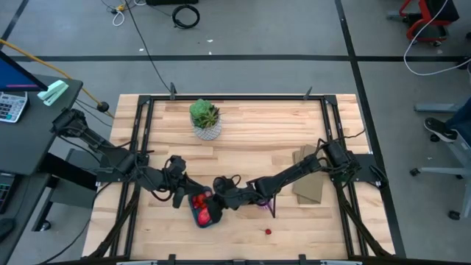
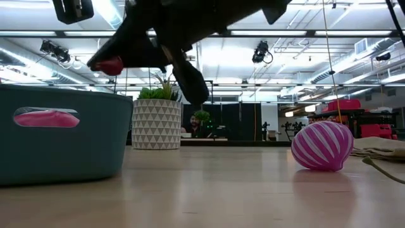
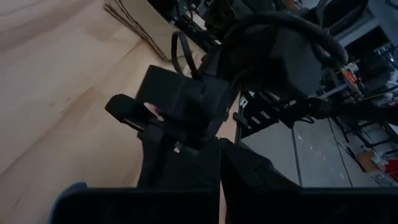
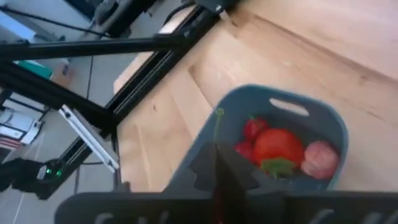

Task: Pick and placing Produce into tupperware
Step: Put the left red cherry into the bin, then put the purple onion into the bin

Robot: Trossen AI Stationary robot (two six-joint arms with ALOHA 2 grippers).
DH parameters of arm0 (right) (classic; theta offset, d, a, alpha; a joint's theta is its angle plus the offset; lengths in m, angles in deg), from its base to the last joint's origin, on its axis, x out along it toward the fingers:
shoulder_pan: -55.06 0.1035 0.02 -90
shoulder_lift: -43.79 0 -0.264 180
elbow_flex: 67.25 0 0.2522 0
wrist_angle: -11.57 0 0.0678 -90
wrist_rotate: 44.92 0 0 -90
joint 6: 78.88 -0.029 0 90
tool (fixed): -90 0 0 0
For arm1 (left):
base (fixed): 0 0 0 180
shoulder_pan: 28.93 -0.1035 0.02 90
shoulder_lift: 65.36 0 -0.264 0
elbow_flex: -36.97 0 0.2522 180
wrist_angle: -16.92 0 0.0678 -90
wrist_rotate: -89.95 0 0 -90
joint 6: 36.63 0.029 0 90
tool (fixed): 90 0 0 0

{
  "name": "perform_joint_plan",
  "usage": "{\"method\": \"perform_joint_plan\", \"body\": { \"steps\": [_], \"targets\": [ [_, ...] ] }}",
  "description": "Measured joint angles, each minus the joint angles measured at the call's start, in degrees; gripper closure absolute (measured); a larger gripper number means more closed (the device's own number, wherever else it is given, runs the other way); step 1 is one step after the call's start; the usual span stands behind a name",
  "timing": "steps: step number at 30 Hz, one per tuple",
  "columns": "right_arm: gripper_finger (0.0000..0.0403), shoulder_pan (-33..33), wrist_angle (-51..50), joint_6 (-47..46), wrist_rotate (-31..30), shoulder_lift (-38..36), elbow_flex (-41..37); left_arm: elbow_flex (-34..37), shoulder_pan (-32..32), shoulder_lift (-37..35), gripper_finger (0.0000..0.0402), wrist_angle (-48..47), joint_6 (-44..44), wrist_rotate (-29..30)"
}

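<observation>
The blue-teal tray (image 1: 204, 215) sits on the table at front centre, and shows in the right wrist view (image 4: 323, 118) and the low view (image 2: 57, 136). It holds a large red piece (image 4: 277, 146), small red pieces (image 4: 254, 127) and an oval pink piece (image 4: 320, 158). My right gripper (image 1: 215, 194) hangs over the tray, shut on a small red piece (image 2: 111, 65). The purple ribbed ball (image 2: 323, 145) rests on the table to the tray's right. One small red piece (image 1: 268, 232) lies near the front edge. My left gripper (image 1: 176, 193) is shut and empty, just left of the tray. My right gripper pinches the small red piece (image 2: 112, 65) between its two fingertips, coming from the table's right and slanting down. The piece is lifted clear, above the tray's rim. A thin green stem (image 4: 217, 121) sticks out past the fingers.
A green plant in a white pot (image 1: 206, 119) stands at the back centre. A folded tan cloth or bag lies under my right arm at the right. Both grippers are close together over the tray's far side.
</observation>
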Motion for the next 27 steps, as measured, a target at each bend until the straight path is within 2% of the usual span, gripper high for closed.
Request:
{"method": "perform_joint_plan", "body": {
  "steps": [4,11,17,23,27],
  "targets": [
    [0.0372,-0.5,-2.5,-0.3,2.1,0.9,0.1,0.0,-0.3,0.0,0.0392,-0.1,0.0,0.0],
    [0.0292,-2.1,-3.2,-0.3,3.3,1.6,0.1,0.0,-0.3,0.0,0.0377,-0.2,0.0,0.0],
    [0.0248,-3.8,-5.3,-1.3,5.8,-2.0,0.1,0.0,-0.3,0.0,0.0381,-0.1,-0.1,0.0],
    [0.0241,-3.2,-23.7,-3.3,18.0,-8.1,0.1,0.0,-0.3,0.0,0.0391,-0.2,1.0,0.0],
    [0.0240,-0.8,-41.7,-4.2,19.8,-13.3,0.1,0.0,-0.3,0.0,0.0388,-0.2,1.3,0.0]
  ]
}}
